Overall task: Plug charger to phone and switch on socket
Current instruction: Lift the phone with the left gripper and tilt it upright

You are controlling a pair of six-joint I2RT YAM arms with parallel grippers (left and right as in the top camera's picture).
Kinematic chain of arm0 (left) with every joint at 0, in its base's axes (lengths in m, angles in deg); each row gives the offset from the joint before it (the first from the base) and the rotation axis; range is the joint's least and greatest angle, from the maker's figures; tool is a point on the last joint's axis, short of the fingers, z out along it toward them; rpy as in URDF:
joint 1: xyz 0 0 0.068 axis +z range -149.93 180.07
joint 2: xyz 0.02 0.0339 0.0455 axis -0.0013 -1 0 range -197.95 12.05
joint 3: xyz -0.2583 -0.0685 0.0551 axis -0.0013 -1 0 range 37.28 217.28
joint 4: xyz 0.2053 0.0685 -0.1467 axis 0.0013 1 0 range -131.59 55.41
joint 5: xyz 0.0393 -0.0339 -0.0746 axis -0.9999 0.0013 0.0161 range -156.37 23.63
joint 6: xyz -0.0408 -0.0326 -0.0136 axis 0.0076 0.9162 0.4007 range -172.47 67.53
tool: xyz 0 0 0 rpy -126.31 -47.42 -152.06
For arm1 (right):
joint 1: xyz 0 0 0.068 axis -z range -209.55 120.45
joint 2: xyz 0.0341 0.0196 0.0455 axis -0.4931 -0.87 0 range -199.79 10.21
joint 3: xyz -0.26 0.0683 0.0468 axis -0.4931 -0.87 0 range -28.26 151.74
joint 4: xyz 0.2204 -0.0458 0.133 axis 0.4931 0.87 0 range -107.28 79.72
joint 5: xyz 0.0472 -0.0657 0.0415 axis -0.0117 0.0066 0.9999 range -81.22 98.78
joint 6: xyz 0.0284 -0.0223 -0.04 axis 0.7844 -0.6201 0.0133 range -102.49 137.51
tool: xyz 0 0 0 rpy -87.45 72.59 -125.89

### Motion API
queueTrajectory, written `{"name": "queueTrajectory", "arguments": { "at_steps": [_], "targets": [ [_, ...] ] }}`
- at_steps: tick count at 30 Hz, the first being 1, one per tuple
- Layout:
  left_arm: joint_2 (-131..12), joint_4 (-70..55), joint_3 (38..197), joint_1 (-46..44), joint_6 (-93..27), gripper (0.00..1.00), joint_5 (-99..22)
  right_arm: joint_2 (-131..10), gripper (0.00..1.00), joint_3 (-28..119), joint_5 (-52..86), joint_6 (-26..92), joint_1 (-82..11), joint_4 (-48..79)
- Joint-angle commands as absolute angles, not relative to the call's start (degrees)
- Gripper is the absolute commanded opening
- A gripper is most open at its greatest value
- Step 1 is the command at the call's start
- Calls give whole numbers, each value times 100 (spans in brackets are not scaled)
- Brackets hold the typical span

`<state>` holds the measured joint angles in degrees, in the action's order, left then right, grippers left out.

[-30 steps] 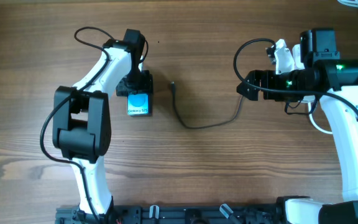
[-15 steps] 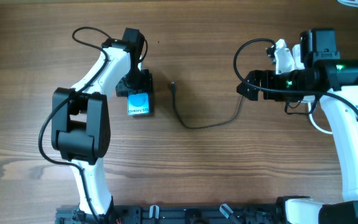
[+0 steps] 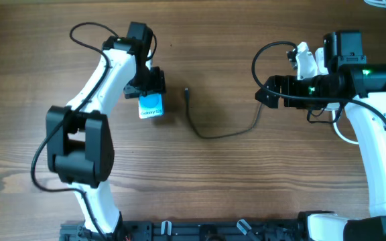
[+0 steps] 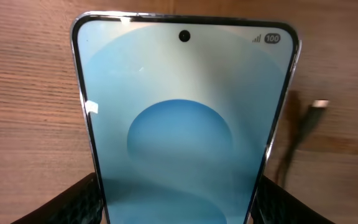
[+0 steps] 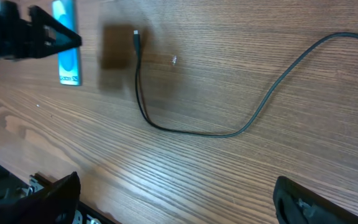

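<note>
Your L arm reaches far up the wood-grain table, elbow bent. R arm folds inward, unmoved. L gripper clamps the glossy phone by its sides; vs 1 s ago it's higher & tilted. R gripper: fingers wide apart, empty. Thin black charger curves between the arms, plug tip near the phone's right.

My wood-grain counter is carrying the charger, which is lying flat in a loose curve, its plug tip resting on bare wood.
</note>
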<state>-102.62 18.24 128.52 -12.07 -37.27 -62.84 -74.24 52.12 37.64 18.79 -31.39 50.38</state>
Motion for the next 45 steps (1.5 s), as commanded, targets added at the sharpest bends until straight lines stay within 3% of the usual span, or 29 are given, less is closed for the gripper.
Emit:
{"name": "queueTrajectory", "arguments": {
  "at_steps": [1, 6, 7, 14, 26, 36, 45],
  "targets": [
    [-9777, 1822, 13031, -1240, -3393, 32, -6064, -7483, 100, 5263, 3714, 1916, -3163, 5007],
    [-9713, 1822, 13031, -1240, -3170, 12, -5906, -7483, 100, 5263, 3712, 1920, -3163, 5005],
    [-9713, 1824, 13031, -1240, -2936, 4, -5823, -7483, 100, 5263, 3714, 1920, -3163, 5005],
    [-9713, 1835, 13031, -1229, -2337, 4, -4901, -7483, 100, 5263, 3712, 1920, -3163, 4988],
    [-9648, 1955, 13034, -1203, -2007, 4, -2057, -7483, 100, 5263, 3712, 1920, -3163, 4966],
    [-9648, 2318, 13034, -794, -73, 4, -1292, -7483, 100, 5263, 3712, 1920, -3163, 4964],
    [-9648, 2342, 13031, -479, -77, 4, 295, -7483, 100, 5263, 3714, 1923, -3163, 4966]
  ]
}}
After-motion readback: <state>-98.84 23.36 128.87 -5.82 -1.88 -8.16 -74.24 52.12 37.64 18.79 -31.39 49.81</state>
